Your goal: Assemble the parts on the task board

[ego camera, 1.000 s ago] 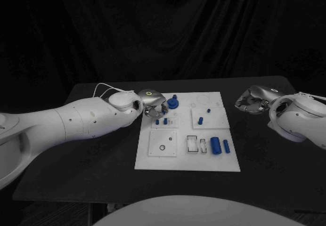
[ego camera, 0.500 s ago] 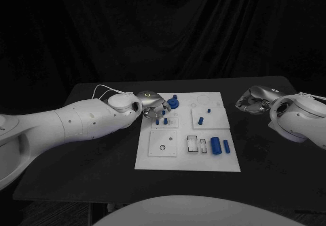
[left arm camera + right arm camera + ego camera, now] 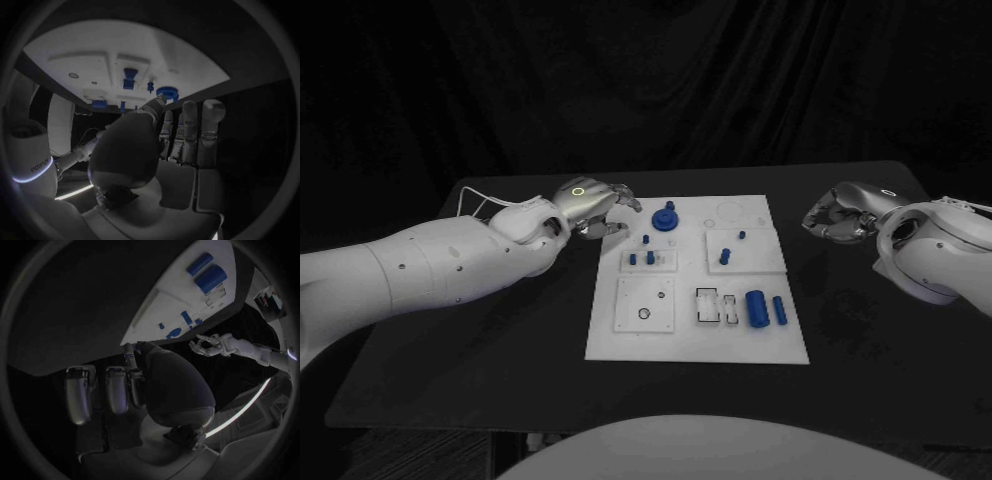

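The white task board (image 3: pixel 697 335) lies mid-table. On it a blue gear-like part (image 3: pixel 666 218) stands near the far edge, small blue pegs (image 3: pixel 642 258) stand in the far left plate, and two blue cylinders (image 3: pixel 766 309) lie on the near right. My left hand (image 3: pixel 596 204) hovers just off the board's far left corner, fingers extended and holding nothing; in the left wrist view the hand (image 3: pixel 169 150) points at the board (image 3: pixel 94 45) and the gear-like part (image 3: pixel 167 92). My right hand (image 3: pixel 835 215) hangs right of the board, empty; the right wrist view shows the hand (image 3: pixel 119 390) beside the board (image 3: pixel 181 305).
The black table (image 3: pixel 488 350) has room on both sides of the board. Two empty rectangular slots (image 3: pixel 718 306) and a plate with a round hole (image 3: pixel 645 314) sit on the board's near half. Dark curtains hang behind the table.
My left hand has drawn back from above the far left pegs to the left, off the board's corner. A small peg behind them now shows. The right hand has not moved.
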`<action>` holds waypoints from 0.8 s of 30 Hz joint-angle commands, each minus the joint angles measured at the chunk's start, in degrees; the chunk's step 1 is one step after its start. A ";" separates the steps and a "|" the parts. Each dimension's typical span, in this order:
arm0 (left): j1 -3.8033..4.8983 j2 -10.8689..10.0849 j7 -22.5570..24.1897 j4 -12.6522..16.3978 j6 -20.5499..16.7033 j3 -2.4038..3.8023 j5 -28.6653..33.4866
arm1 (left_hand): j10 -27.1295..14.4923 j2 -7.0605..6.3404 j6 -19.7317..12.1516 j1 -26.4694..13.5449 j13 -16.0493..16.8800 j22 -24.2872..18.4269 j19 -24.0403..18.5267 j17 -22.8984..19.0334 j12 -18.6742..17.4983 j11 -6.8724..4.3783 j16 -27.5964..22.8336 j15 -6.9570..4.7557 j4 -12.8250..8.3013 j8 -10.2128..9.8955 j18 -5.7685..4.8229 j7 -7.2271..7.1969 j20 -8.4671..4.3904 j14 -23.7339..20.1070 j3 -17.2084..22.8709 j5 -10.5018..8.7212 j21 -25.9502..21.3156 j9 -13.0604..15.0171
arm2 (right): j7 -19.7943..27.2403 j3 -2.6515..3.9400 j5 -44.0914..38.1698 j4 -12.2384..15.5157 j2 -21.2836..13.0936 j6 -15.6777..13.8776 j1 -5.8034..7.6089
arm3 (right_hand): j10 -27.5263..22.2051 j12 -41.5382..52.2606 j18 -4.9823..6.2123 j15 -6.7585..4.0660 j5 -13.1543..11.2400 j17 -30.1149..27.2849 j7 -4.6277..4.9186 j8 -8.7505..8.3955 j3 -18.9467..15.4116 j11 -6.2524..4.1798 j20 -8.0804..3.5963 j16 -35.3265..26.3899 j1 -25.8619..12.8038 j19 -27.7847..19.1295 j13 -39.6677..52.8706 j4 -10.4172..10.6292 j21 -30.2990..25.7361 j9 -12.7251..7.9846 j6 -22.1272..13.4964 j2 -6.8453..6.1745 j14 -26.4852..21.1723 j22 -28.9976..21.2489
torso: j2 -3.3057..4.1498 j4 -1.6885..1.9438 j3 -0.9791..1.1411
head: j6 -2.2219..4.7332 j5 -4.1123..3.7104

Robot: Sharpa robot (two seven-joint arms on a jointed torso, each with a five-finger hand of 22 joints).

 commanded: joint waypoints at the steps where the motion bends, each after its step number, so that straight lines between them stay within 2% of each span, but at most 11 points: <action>1: 0.10 -1.50 2.95 1.14 -9.62 0.06 4.94 | -1.07 0.91 0.92 -0.31 -0.11 -0.48 -6.45 -2.40 1.67 -0.10 -5.48 0.36 1.11 0.21 0.78 0.23 0.25 -5.91 0.53 0.65 -7.86 -0.17 | -0.16 0.10 -0.20 0.58 0.02 -1.48 0.88 | 4.64 -0.77 0.22 0.32 0.19 11.70 0.16 0.03 0.32 0.51 0.06 -0.50 0.48 4.62 13.74 -0.23 -0.57 0.11 0.63 -0.24 4.99 14.19 | 0.00 0.00 -0.03 | -0.01 0.18; 3: 0.15 -3.15 6.27 2.21 -10.35 0.05 9.99 | -1.56 1.52 2.42 -0.32 -0.98 -1.61 -15.25 -5.90 2.29 -3.04 -14.30 0.07 2.05 0.34 0.56 1.66 -0.38 -15.48 1.66 3.54 -13.07 -0.30 | 0.55 0.10 -0.20 0.91 0.26 -1.48 1.83 | -1.52 -7.04 0.76 0.80 0.29 10.24 0.15 1.43 0.93 1.00 0.50 -1.72 1.74 3.37 7.73 -1.32 -2.52 0.95 3.14 -0.80 4.42 13.46 | -0.01 -0.01 -0.06 | -0.01 0.34; 5: 0.18 -4.84 10.54 3.34 -10.00 0.05 15.81 | -2.85 2.41 2.32 -1.91 -3.48 -3.28 -21.82 -9.54 2.62 -2.22 -20.64 0.01 4.31 -0.16 0.34 2.74 -0.87 -17.67 1.98 4.20 -18.34 -1.45 | 1.42 0.10 -0.20 1.30 0.60 -1.30 2.90 | -7.83 -13.38 1.18 0.65 0.58 9.09 -0.22 2.89 1.51 0.79 0.49 -2.70 3.57 2.36 2.35 -2.94 -4.02 2.17 4.75 -1.51 3.88 12.92 | 0.00 -0.07 -0.10 | -0.01 0.77; 6: 0.19 -5.77 12.79 4.00 -9.50 0.05 18.90 | -4.58 3.30 1.99 -3.74 -4.89 -5.80 -28.71 -12.26 1.54 -1.99 -26.55 3.06 6.31 -0.13 -1.36 2.81 0.08 -24.50 1.96 6.90 -23.49 -2.12 | 1.93 0.10 -0.20 1.50 0.85 -1.22 3.58 | -10.24 -16.05 1.31 0.71 0.59 8.73 -0.28 3.50 1.72 0.76 0.48 -3.00 4.13 2.01 0.21 -3.42 -4.52 2.86 4.86 -1.66 3.67 12.75 | 0.00 -0.02 -0.14 | -0.01 0.84; 7: 0.19 -6.31 14.10 4.42 -9.00 0.04 20.68 | -4.90 3.22 1.66 -4.15 -6.11 -8.11 -31.78 -14.01 1.11 -2.46 -29.51 3.90 6.92 -0.16 -2.07 3.11 0.19 -25.97 1.87 7.20 -26.81 -2.78 | 2.26 0.10 -0.20 1.59 1.04 -1.17 4.03 | -12.95 -18.90 1.45 0.68 0.73 8.38 -0.33 4.01 1.90 0.77 0.50 -3.29 4.63 1.64 -2.06 -3.85 -5.07 3.34 5.10 -1.91 3.48 12.56 | -0.01 0.03 -0.11 | -0.01 0.88; 9: 0.19 -7.78 17.65 5.67 -6.98 0.04 25.46 | -5.34 3.25 1.15 -4.80 -10.23 -11.71 -31.46 -18.44 -0.05 -2.40 -36.64 3.10 9.49 -0.04 -1.94 4.29 -0.49 -26.08 0.99 7.67 -30.34 -5.11 | 3.07 0.10 -0.42 1.87 1.57 -0.97 5.21 | -25.85 -32.26 2.04 1.05 1.55 6.66 -0.04 4.96 2.72 1.23 0.69 -4.80 5.70 -0.02 -12.25 -4.71 -7.46 4.47 5.02 -2.73 2.50 11.72 | 0.00 0.16 -0.20 | -0.01 0.88; 10: 0.19 -8.65 19.81 6.52 -5.31 0.04 28.62 | -6.77 3.65 0.81 -5.86 -13.73 -15.63 -34.32 -23.71 -1.96 -1.71 -46.63 1.89 11.60 -0.17 -1.31 4.53 -0.71 -31.45 -0.92 10.23 -34.65 -7.04 | 3.45 0.10 -0.99 2.07 1.88 -0.76 5.87 | -33.91 -41.82 2.26 1.58 1.81 5.97 0.44 5.43 3.41 1.73 1.10 -5.40 6.29 -0.81 -19.74 -5.22 -8.52 5.43 4.09 -3.12 1.94 11.39 | 0.02 0.10 -0.16 | -0.01 0.89; 13: 0.17 -10.52 25.34 8.80 1.16 0.04 38.41 | -12.17 4.70 -3.08 -7.90 -19.77 -23.02 -41.05 -29.76 -9.10 -3.47 -56.56 1.24 11.70 -0.35 -1.00 3.52 -1.10 -38.41 -5.55 11.03 -34.82 -10.94 | 4.29 0.10 -3.96 2.50 2.64 0.06 7.09 | -39.12 -49.21 2.70 2.16 1.66 4.46 0.75 6.06 4.47 2.54 1.76 -6.64 6.74 -2.23 -25.29 -5.97 -10.43 7.09 2.04 -3.64 0.77 10.84 | 0.14 0.18 -0.26 | -0.01 0.75; 15: 0.12 -11.27 28.19 10.15 5.63 0.03 44.92 | -15.19 4.69 -5.83 -7.83 -21.99 -26.88 -44.00 -31.92 -12.60 -2.87 -59.37 1.63 11.77 -0.46 -1.18 3.87 -0.98 -41.93 -9.01 14.34 -34.75 -12.82 | 4.93 0.10 -6.20 2.52 3.24 0.58 7.48 | -41.27 -52.93 2.66 1.65 0.07 4.36 0.47 5.87 4.74 2.98 1.56 -6.62 6.65 -2.07 -28.58 -6.22 -10.18 7.67 0.16 -3.86 0.59 10.99 | 0.24 0.30 -0.32 | -0.01 0.47; 19: -0.40 -12.03 33.42 11.99 17.06 0.03 58.27 | -19.87 8.02 -16.02 -5.90 -23.29 -41.36 -49.25 -34.28 -18.08 -2.59 -60.90 1.95 11.79 -1.16 -0.78 4.20 -0.28 -46.26 -15.50 11.87 -35.40 -16.83 | 5.91 0.10 -10.25 2.29 4.35 2.26 7.17 | -42.80 -59.92 2.13 1.29 -4.83 5.49 -0.39 3.95 5.55 2.75 1.12 -5.37 6.06 -0.61 -35.65 -5.61 -8.18 7.06 -2.55 -4.82 1.33 11.69 | 0.47 0.75 -0.75 | -0.01 -0.06; 24: -2.68 -12.16 38.50 13.56 31.29 0.03 74.77 | -23.53 12.48 -25.03 -7.84 -23.86 -51.81 -53.23 -35.23 -21.73 -1.96 -61.49 3.37 11.93 -1.84 -1.77 2.99 0.17 -48.57 -21.38 6.00 -35.97 -19.54 | 7.26 0.11 -13.76 1.59 5.18 3.14 4.73 | -41.51 -65.75 1.91 2.48 -8.81 5.59 -0.90 2.04 5.50 4.35 2.03 -5.01 6.06 0.01 -43.48 -4.59 -7.40 5.51 -3.00 -5.98 1.50 11.97 | 0.97 2.19 -2.00 | -0.01 -2.66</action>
